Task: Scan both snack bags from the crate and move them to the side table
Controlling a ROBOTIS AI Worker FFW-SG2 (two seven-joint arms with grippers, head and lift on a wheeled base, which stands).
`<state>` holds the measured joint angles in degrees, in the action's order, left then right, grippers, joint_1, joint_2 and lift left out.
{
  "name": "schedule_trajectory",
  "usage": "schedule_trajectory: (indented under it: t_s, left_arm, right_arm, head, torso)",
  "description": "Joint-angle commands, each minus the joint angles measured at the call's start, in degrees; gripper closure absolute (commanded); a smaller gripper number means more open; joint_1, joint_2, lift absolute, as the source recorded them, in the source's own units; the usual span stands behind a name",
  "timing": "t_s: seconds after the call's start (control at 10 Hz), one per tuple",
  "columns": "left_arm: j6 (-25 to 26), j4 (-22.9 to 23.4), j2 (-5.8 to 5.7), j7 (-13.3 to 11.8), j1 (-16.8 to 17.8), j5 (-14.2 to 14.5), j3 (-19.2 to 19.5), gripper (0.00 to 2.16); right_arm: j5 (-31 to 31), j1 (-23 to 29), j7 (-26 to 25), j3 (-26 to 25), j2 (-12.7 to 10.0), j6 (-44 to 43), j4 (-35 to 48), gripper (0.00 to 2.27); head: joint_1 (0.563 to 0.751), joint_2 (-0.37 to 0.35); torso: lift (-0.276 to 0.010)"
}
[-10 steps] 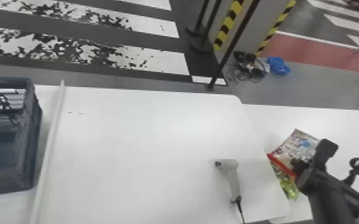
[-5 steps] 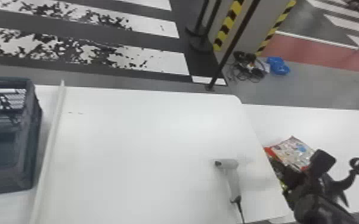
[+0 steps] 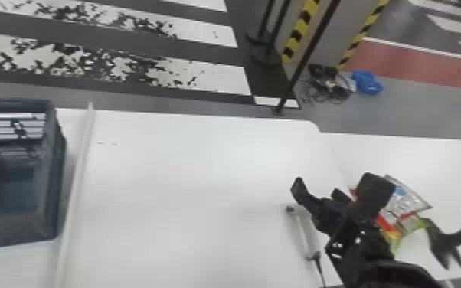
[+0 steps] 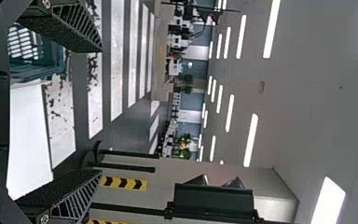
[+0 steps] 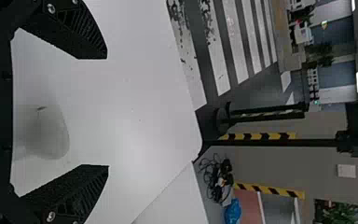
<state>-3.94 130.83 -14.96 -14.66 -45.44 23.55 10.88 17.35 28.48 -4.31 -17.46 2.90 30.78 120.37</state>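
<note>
White tables are spreading before a striped floor, both snack bags lying on the side table

The main table (image 3: 203,172) is stretching pale and smooth, a long white strip (image 3: 76,191) running along it beside the dark blue crate (image 3: 56,164). The side table (image 3: 432,161) is extending on the right. Past the tables, the grey floor is carrying worn white bands, and yellow-and-black stripes (image 3: 300,30) are edging a grey structure near tangled cables (image 3: 323,82) and a blue bundle (image 3: 367,82). Long ceiling lights (image 4: 251,140) are glowing in the left wrist view.

On the side table, the red-edged snack bag (image 3: 409,201) is showing a pale printed face with a blue patch, its lettering too small to tell. The green snack bag (image 3: 413,226) is lying against it, both partly hidden by the right arm. The light grey scanner (image 3: 306,229) is resting on the main table near its right edge.

The right arm is slanting up from the bottom edge, the right gripper (image 3: 327,187) holding its fingers spread with nothing between them. The left gripper (image 4: 100,111) is also keeping its fingers wide apart and empty.
</note>
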Motion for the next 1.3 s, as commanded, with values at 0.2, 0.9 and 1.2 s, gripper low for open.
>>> schedule_trajectory:
  t_s: [0.2,0.9,1.2]
  left_arm:
    - [8.1,0.8,2.48,2.9,0.4,-1.4,-2.7,0.07]
    - [12.3,0.6,2.22,5.9,0.7,-7.6,-7.5,0.07]
    - [2.7,-1.3,1.69,5.4,0.9,-9.4,-10.2,0.06]
  right_arm:
    - [-3.5,7.1,3.1,10.2,-3.0,1.0,13.0,0.1]
    - [-12.0,14.0,3.1,19.7,-3.0,-6.7,20.6,0.1]
    - [-10.9,18.3,2.7,19.7,-3.0,-21.1,17.8,0.1]
  head:
    - [0.695,-0.113]
    - [0.695,0.033]
    - [0.695,0.002]
  torso:
    - [-0.029]
    - [-0.029]
    - [-0.029]
